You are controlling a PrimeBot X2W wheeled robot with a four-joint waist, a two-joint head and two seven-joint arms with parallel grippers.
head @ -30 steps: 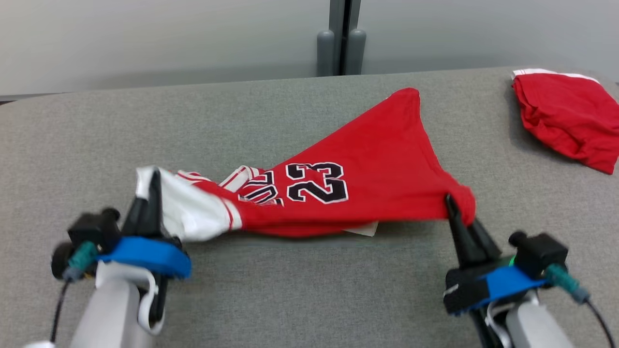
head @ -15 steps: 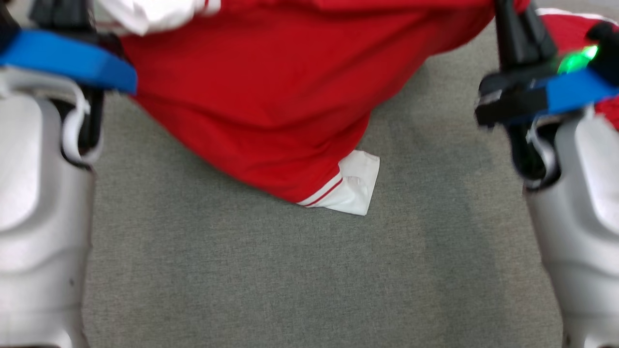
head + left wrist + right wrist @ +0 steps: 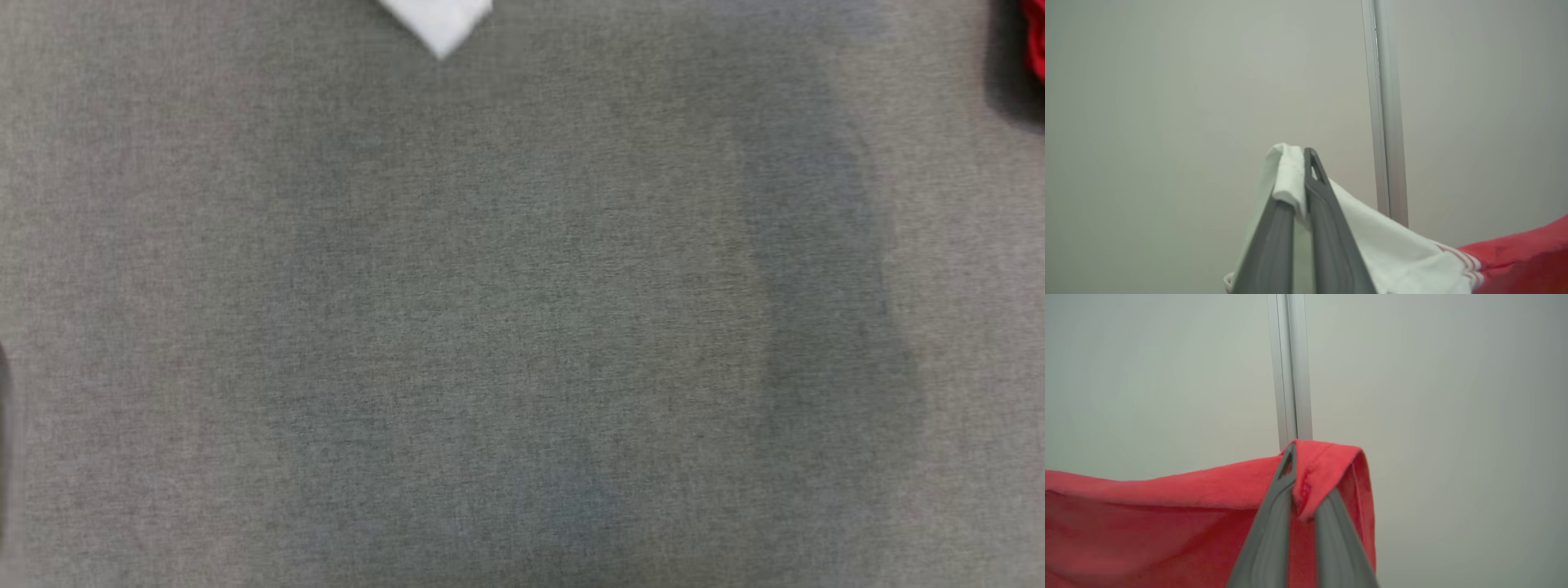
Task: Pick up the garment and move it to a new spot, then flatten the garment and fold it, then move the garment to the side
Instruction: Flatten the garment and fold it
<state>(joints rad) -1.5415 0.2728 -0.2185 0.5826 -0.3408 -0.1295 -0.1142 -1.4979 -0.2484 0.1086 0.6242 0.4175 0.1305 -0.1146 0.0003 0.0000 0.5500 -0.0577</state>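
Note:
The garment is a red jersey with white sleeve trim, held up in the air between both grippers. In the left wrist view my left gripper is shut on a white sleeve end of the garment, with red cloth trailing to the lower right. In the right wrist view my right gripper is shut on a folded red edge of the garment, which hangs away to the left. In the head view a white tip of the garment dangles at the top edge above the grey table.
A sliver of another red cloth lies at the head view's top right edge. Both wrist views face a pale wall with a vertical metal strip.
Both grippers have lifted the garment off the table and risen out of the head view. The head camera has also shifted, so the table surface now takes up its picture.

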